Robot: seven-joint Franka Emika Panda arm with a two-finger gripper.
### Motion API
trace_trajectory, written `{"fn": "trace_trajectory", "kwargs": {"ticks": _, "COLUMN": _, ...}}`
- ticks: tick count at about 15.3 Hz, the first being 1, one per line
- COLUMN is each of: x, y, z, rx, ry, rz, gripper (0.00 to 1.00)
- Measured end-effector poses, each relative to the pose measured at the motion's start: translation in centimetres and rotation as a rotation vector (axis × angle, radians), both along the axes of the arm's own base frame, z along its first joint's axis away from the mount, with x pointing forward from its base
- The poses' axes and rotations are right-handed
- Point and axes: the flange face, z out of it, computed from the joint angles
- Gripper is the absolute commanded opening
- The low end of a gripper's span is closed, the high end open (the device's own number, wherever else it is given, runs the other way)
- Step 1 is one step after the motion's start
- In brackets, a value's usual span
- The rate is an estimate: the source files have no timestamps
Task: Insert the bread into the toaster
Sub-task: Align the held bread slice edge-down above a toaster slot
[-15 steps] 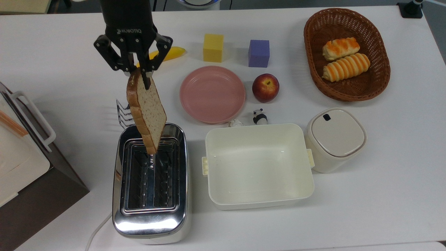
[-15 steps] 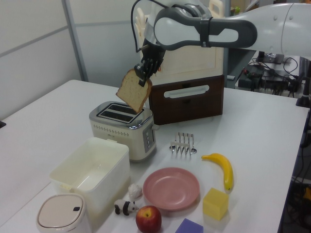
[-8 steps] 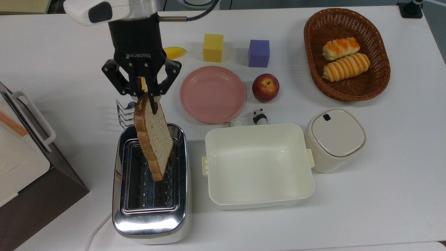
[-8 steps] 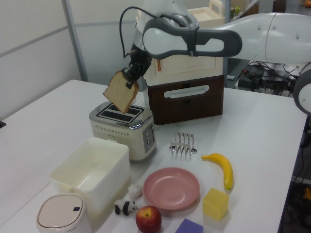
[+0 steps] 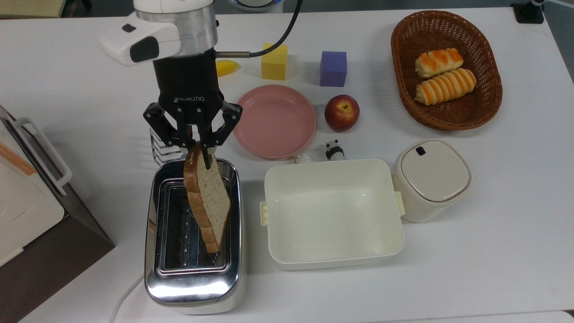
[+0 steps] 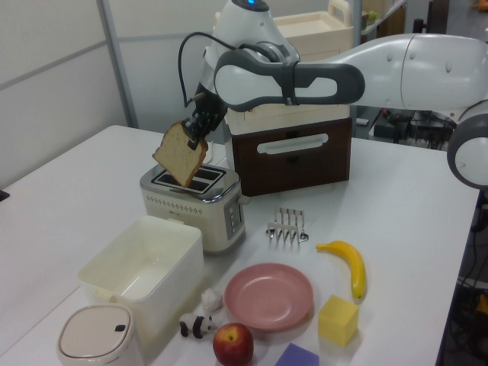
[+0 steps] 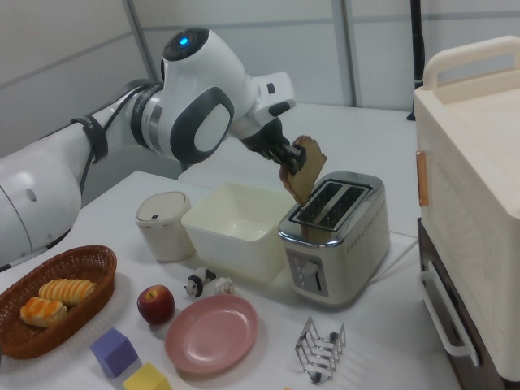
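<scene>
Above the chrome toaster (image 7: 335,236), the gripper (image 7: 291,157) holds the slice of bread (image 7: 303,177) clamped at its upper edge, tilted, its lower edge over the slots, with the cream tub (image 7: 236,229) just beside the toaster.

1. We see a glossy white arm (image 6: 412,65) with grey joint bands and a blue light.
2. Our black gripper (image 5: 201,150) reads "ROBOTIQ"; a black cable (image 5: 280,38) loops off its silver wrist.
</scene>
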Motion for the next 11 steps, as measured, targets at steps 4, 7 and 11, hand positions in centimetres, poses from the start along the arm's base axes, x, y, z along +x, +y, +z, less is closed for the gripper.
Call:
{"fn": "trace_trajectory", "kwargs": {"ticks": 4, "x": 0.3, "y": -0.1, "z": -0.9, "rx": -0.004, "ry": 0.011, "rz": -0.001, "gripper": 0.00}}
{"fn": "trace_trajectory", "kwargs": {"ticks": 7, "x": 0.3, "y": -0.4, "z": -1.0, "rx": -0.018, "ry": 0.013, "rz": -0.004, "gripper": 0.00}}
{"fn": "trace_trajectory", "kwargs": {"ticks": 11, "x": 0.3, "y": -1.1, "z": -1.1, "rx": -0.023, "ry": 0.015, "rz": -0.014, "gripper": 0.00}}
